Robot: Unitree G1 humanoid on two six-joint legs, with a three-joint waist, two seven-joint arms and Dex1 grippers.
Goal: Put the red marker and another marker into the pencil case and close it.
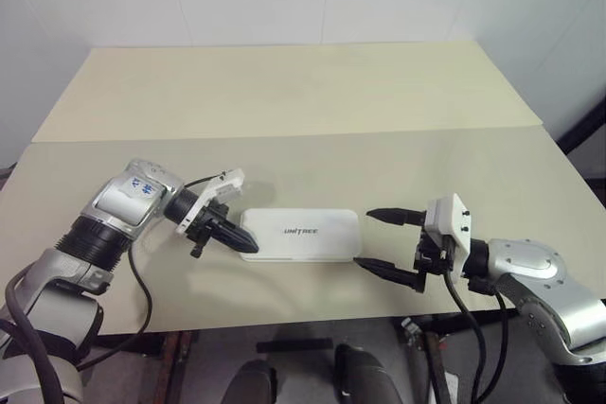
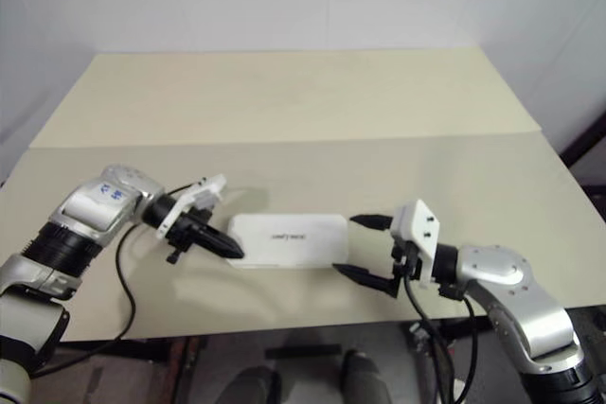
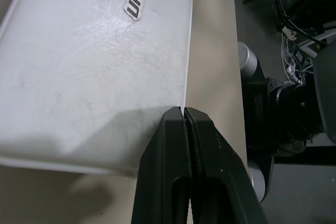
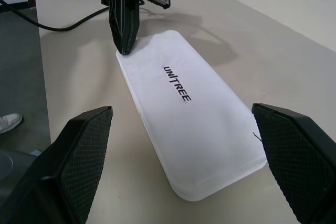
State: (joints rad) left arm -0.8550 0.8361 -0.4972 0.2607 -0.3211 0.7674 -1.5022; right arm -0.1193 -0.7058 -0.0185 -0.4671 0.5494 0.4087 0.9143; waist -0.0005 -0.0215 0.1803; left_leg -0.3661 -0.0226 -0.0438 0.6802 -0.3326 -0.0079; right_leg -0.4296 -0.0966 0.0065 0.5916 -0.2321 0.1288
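Near the front edge of the table [image 1: 284, 101], the pencil case [image 1: 301, 234] lay closed, flanked at one end by the right gripper [image 1: 371, 237], fingers spread wide, and touched at its other end by the left gripper [image 1: 248, 246], fingers pressed together.

Inventory by count. Pencil case [image 1: 300, 234]: one, white, lid down, one dark printed wordmark on the lid. Counter [image 1: 284, 101]: one, with one seam line running across its width. Robot claws: two, the left claw [image 1: 248, 246] and the right claw [image 1: 373, 239], each with two black fingers. Cables at the left arm [image 1: 137, 281]: at least two black.
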